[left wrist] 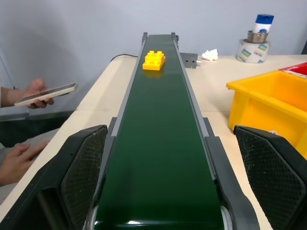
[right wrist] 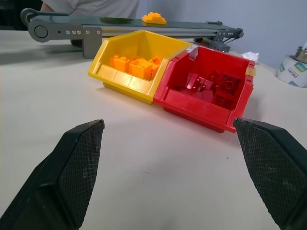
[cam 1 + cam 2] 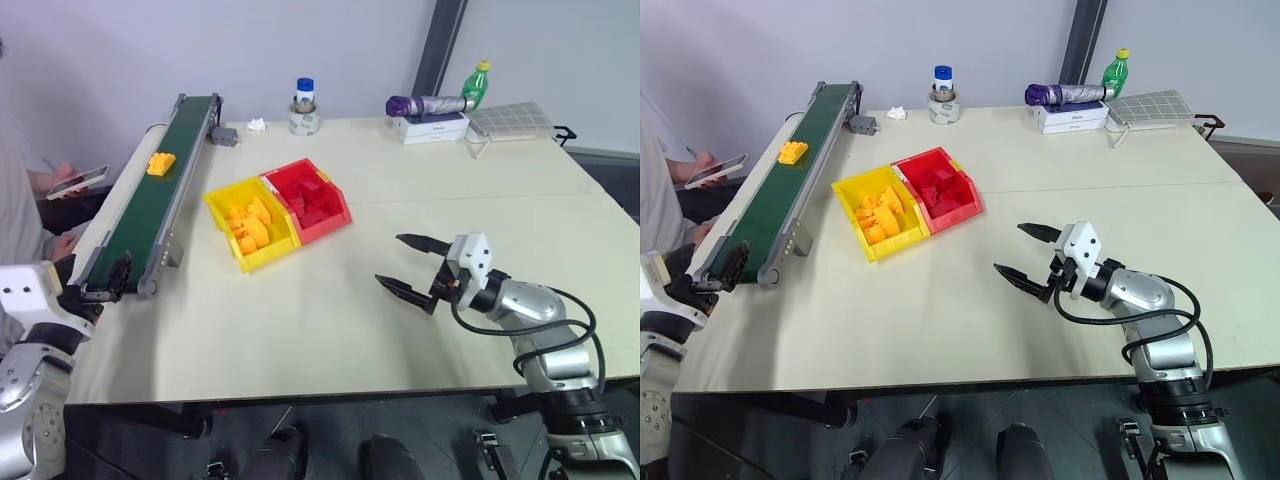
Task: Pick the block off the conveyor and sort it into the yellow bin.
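block (image 1: 154,60): far up conveyor (image 1: 160,143), dead ahead of left gripper (image 1: 175,182)
left gripper: spread wide, empty, nearer arm
right gripper (image 3: 412,268): spread, empty

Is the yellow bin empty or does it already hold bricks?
Not empty: the yellow bin holds a pile of orange bricks.

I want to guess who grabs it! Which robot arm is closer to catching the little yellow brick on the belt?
Probably the left. Its open left gripper waits at the conveyor's near end, facing the block. The open right gripper hangs over the table to the right of the bins.
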Available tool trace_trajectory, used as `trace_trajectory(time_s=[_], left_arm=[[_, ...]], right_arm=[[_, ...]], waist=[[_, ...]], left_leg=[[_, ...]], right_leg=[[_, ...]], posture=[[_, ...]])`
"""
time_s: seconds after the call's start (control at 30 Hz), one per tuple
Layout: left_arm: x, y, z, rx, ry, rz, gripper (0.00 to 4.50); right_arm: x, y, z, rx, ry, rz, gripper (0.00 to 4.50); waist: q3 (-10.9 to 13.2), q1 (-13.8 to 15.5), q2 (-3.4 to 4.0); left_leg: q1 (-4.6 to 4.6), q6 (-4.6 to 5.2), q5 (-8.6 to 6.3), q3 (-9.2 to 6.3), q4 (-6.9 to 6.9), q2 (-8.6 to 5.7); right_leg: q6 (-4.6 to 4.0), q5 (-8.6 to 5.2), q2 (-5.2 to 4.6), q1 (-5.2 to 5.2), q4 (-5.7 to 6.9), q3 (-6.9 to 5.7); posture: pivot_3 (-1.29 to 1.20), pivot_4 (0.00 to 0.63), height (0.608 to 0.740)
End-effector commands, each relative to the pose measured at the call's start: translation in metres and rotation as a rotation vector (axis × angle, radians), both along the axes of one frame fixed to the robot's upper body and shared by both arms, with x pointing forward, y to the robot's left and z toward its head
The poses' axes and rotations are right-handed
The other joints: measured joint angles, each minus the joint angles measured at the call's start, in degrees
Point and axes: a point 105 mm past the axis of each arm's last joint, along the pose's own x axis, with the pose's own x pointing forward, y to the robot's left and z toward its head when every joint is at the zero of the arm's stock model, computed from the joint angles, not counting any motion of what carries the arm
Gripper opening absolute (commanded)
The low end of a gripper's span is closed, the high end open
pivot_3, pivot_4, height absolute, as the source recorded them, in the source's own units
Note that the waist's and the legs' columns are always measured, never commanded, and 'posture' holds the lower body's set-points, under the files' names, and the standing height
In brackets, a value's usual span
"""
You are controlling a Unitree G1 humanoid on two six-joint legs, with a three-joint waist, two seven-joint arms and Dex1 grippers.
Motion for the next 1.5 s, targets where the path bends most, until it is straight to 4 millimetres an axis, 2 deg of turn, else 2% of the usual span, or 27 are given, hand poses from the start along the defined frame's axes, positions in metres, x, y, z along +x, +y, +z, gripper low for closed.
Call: trace_trajectory(time_s=[0.03, 0.5, 0.63, 0.87, 1.07, 1.2, 1.43, 1.5], left_arm=[[0.0, -0.001, 0.013, 0.038, -0.039, -0.001, 4.45], [0.01, 0.002, 0.019, 0.038, -0.02, 0.02, 4.45], [0.026, 0.01, 0.034, 0.049, 0.023, 0.047, 4.45], [0.064, 0.031, 0.047, -0.013, 0.17, 0.025, 4.45], [0.091, 0.039, 0.043, 0.066, 0.277, -0.037, 4.45], [0.114, 0.03, 0.031, 0.044, 0.331, -0.113, 4.45], [0.126, 0.02, 0.018, 0.057, 0.381, -0.175, 4.45], [0.126, 0.022, 0.014, 0.06, 0.397, -0.164, 3.92]], right_arm=[[0.0, 0.002, 0.013, 0.016, -0.057, 0.006, 4.5], [-0.001, 0.001, 0.013, 0.019, -0.057, -0.001, 4.5], [-0.001, 0.002, 0.013, 0.022, -0.056, -0.001, 4.5], [0.0, 0.006, 0.012, 0.027, -0.057, 0.001, 4.5], [-0.002, 0.006, 0.012, 0.032, -0.056, -0.005, 4.5], [-0.003, 0.006, 0.012, 0.031, -0.058, -0.013, 4.5], [-0.007, 0.003, 0.012, 0.028, -0.059, -0.031, 4.5], [-0.007, 0.002, 0.012, 0.027, -0.059, -0.035, 4.5]], waist=[[0.0, 0.0, 0.0], [0.0, 0.01, 0.0], [0.0, 0.11, -0.01], [0.01, -0.09, -0.01], [0.01, -0.25, -0.01], [0.01, 0.06, -0.02], [0.01, -0.45, -0.04], [0.01, -0.58, -0.04]], left_leg=[[0.0, 0.0, 0.0, 0.0, 0.0, 0.0], [0.0, 0.0, 0.0, 0.0, 0.0, 0.0], [0.0, 0.0, 0.0, -0.02, 0.01, 0.03], [0.0, -0.01, 0.01, -0.02, -0.01, 0.09], [0.0, -0.01, 0.01, 0.04, -0.05, 0.1], [0.01, -0.01, 0.01, 0.04, -0.03, 0.1], [-0.01, 0.02, 0.03, 0.06, -0.02, 0.09], [-0.01, 0.04, 0.05, 0.06, -0.02, 0.1]], right_leg=[[0.0, 0.0, 0.0, 0.0, 0.0, 0.0], [0.0, 0.0, 0.01, 0.0, 0.0, 0.0], [-0.01, 0.02, 0.07, 0.0, 0.02, 0.0], [0.14, 0.12, 0.2, -0.1, 0.02, 0.02], [0.2, 0.16, 0.19, -0.11, 0.02, 0.06], [0.21, 0.19, 0.2, -0.11, 0.02, 0.06], [0.38, 0.29, 0.18, -0.11, 0.02, 0.08], [0.38, 0.29, 0.18, -0.11, 0.03, 0.09]], posture=[[0.0, 0.15, 0.74], [0.0, 0.15, 0.74], [0.0, 0.15, 0.74], [0.0, 0.15, 0.74], [0.0, 0.15, 0.74], [0.0, 0.15, 0.74], [0.0, 0.15, 0.74], [0.0, 0.15, 0.74]])
